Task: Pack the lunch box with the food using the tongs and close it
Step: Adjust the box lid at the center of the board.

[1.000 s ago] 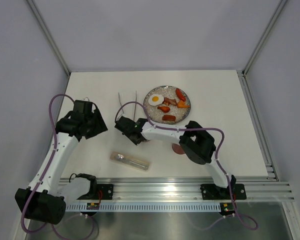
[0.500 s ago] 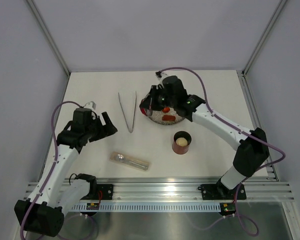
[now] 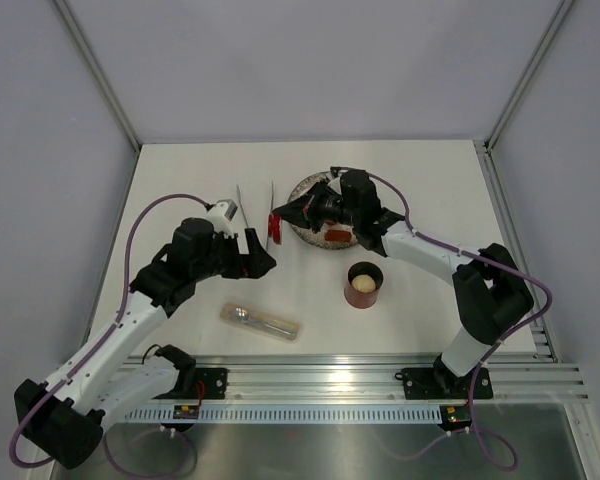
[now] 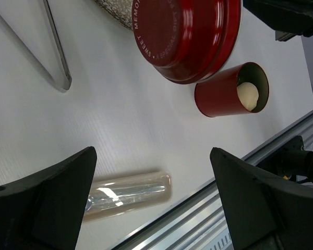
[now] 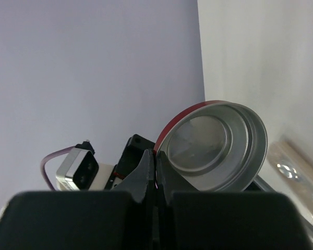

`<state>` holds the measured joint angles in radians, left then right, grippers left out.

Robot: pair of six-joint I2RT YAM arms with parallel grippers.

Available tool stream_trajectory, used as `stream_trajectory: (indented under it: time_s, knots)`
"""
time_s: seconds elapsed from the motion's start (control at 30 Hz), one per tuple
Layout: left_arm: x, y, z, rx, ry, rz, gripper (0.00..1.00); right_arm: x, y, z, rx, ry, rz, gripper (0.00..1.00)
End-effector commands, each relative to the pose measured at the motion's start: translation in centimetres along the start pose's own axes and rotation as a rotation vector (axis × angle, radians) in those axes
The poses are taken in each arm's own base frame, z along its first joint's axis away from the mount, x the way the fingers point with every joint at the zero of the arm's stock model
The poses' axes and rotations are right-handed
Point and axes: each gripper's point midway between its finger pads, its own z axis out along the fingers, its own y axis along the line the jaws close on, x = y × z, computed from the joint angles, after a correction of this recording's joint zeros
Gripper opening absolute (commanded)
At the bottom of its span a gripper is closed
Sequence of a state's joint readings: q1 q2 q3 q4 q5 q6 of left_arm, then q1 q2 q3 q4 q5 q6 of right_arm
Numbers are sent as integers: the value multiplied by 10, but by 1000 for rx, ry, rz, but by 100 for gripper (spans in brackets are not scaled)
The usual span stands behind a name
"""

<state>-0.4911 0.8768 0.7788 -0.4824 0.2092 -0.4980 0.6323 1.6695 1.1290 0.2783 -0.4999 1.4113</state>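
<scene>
My right gripper (image 5: 156,167) is shut on the rim of the round red lid (image 5: 214,148), holding it on edge above the table just left of the plate (image 3: 302,189). From above, the lid (image 3: 274,224) hangs between my right gripper (image 3: 284,217) and my left gripper (image 3: 261,254). My left gripper (image 4: 151,161) is open and empty, over bare table. The lunch box (image 3: 363,286) stands upright and open with a pale ball (image 4: 248,94) inside. A red sausage (image 3: 338,235) lies on the plate. The tongs (image 4: 57,57) lie on the table, partly hidden from above by the left arm.
A clear-wrapped spoon (image 3: 261,322) lies near the front edge, below my left gripper. The right arm covers most of the speckled plate. A metal rail (image 3: 380,378) runs along the near edge.
The left gripper has moved right toward the tongs and opened wider. The right gripper has risen well above the table, carrying the lid.
</scene>
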Motion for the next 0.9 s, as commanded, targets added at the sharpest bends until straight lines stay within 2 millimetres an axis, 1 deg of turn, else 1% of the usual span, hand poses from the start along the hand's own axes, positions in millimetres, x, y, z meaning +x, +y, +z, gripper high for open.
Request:
stream_trajectory:
  time_s: [0.0, 0.03, 0.13, 0.17, 0.23, 0.27, 0.3, 0.33, 0.4, 0.47, 0.5, 0.53, 0.6, 0.7, 0.8, 0.87]
  knots:
    - [-24, -12, 7, 32, -88, 18, 93, 4, 39, -9, -115, 15, 57, 0]
    - [-24, -15, 9, 37, -86, 22, 92, 4, 38, -9, -110, 11, 69, 0]
    - [-33, -20, 8, 27, -119, 35, 91, 3, 31, -9, -98, 8, 90, 0]
    - [-34, -24, 8, 31, -124, 44, 89, 4, 26, -7, -87, 12, 103, 0]
    - [-41, -20, 9, -19, -152, 64, 87, 4, 25, -7, -93, 13, 125, 0]
    - [-43, -23, 9, -33, -146, 79, 86, 4, 23, -8, -87, 14, 132, 0]
    - [-48, -20, 10, -64, -163, 94, 85, 5, 20, -8, -75, 16, 145, 0]
    - [-51, -24, 10, -71, -164, 118, 84, 5, 19, -8, -70, 14, 161, 0]
    - [-55, -20, 14, -114, -172, 142, 82, 6, 15, -9, -50, 19, 182, 0]
    - [-59, -22, 15, -125, -187, 182, 82, 7, 13, -10, -39, 23, 208, 0]
    - [-61, -18, 16, -151, -199, 203, 81, 8, 11, -11, -25, 23, 228, 0]
    - [-63, -22, 17, -143, -213, 218, 81, 8, 12, -12, -25, 24, 234, 0]
    - [-67, -22, 18, -153, -233, 240, 80, 8, 9, -12, -21, 18, 259, 0]
    - [-67, -21, 22, -163, -225, 251, 79, 8, 13, -14, -31, 20, 272, 0]
    - [-68, -27, 24, -143, -237, 255, 75, 9, 13, -14, -34, 20, 286, 0]
    - [-69, -32, 24, -126, -247, 256, 73, 8, 13, -14, -37, 17, 295, 0]
